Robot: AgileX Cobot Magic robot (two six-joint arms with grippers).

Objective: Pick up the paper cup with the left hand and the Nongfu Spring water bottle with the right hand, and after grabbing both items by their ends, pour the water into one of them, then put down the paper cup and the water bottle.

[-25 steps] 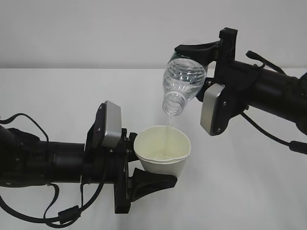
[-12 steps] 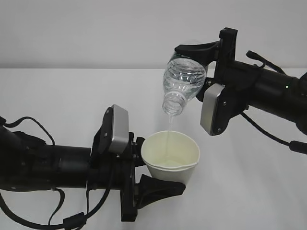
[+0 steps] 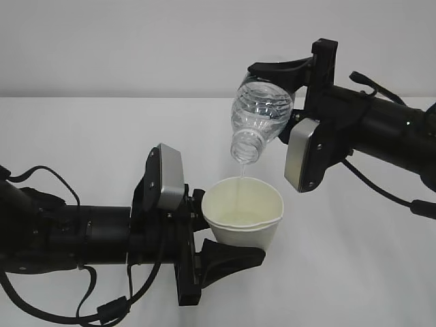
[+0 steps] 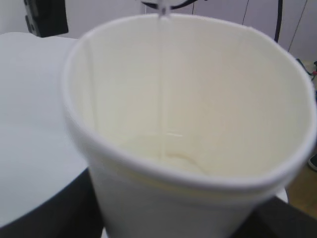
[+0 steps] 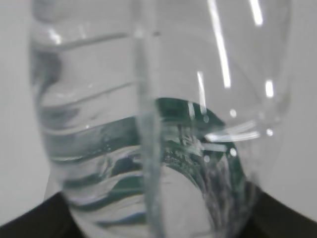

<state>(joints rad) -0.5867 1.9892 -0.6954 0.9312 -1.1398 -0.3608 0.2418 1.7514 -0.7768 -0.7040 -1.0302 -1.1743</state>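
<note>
Bench [image 3: 102,136]: plain white, matte surface, evenly lit, with only soft shadows. Behind it stands a bare pale grey wall [image 3: 136,48], meeting the bench along a straight horizontal line. The left wrist view shows white panelling [image 4: 257,20] beyond and a strip of brownish floor [image 4: 304,186] at far right.

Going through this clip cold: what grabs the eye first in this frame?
The upended water bottle, held by the right gripper at upper centre-right with its neck pointing down, sends a thin stream of water downwards. Straight below, the left gripper holds the cream paper cup clear of the white table, catching that stream; the left wrist view shows it running down inside the cup.
</note>
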